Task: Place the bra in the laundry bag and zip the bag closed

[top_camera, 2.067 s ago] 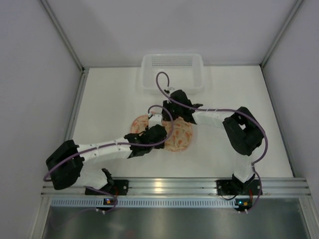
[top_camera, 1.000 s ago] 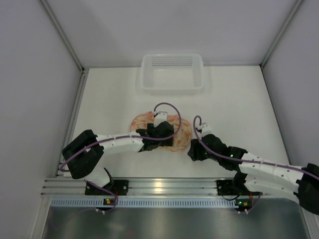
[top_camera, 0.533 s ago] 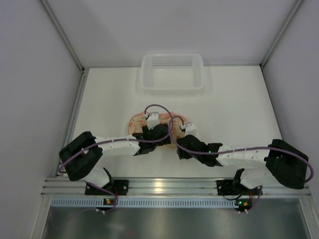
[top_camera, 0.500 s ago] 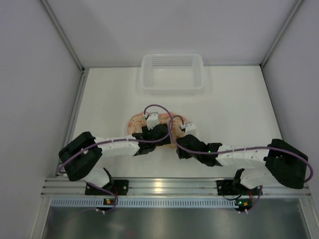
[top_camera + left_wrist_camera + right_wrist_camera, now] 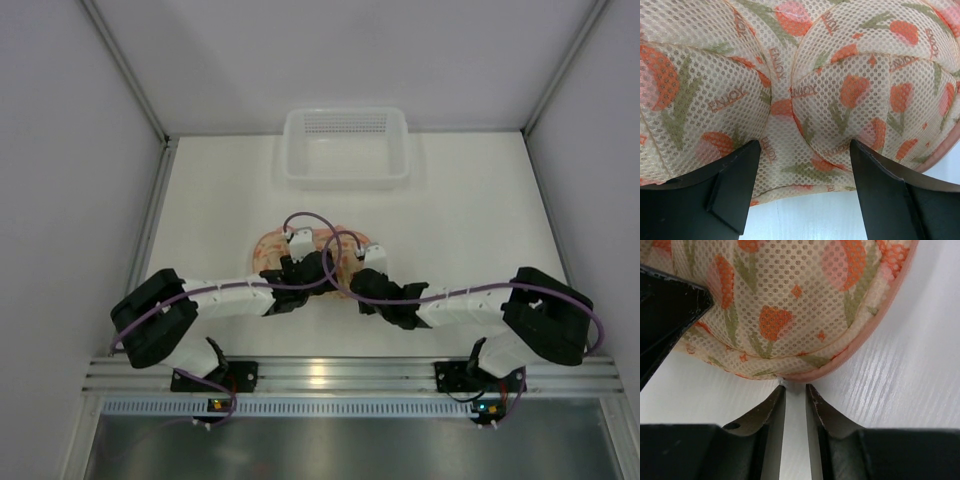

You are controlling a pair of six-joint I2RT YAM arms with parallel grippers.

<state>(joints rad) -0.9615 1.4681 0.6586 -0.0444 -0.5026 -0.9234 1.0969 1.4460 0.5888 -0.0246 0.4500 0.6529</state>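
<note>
Top view: the laundry bag [image 5: 268,246] lies under both hands, the left gripper [image 5: 308,268] over its middle and the right gripper [image 5: 357,280] at its near edge

Left wrist: released fingers [image 5: 735,185] spread wide, with the bag's two mesh domes just ahead

Right wrist: jaws almost together at the bag's coral trim [image 5: 860,347], with a small tab [image 5: 782,383] at their tips; I cannot tell whether it is grasped

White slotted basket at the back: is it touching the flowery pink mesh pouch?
Apart. The top view shows bare table between the white slotted plastic basket and the pink flower-print mesh laundry bag.
</note>
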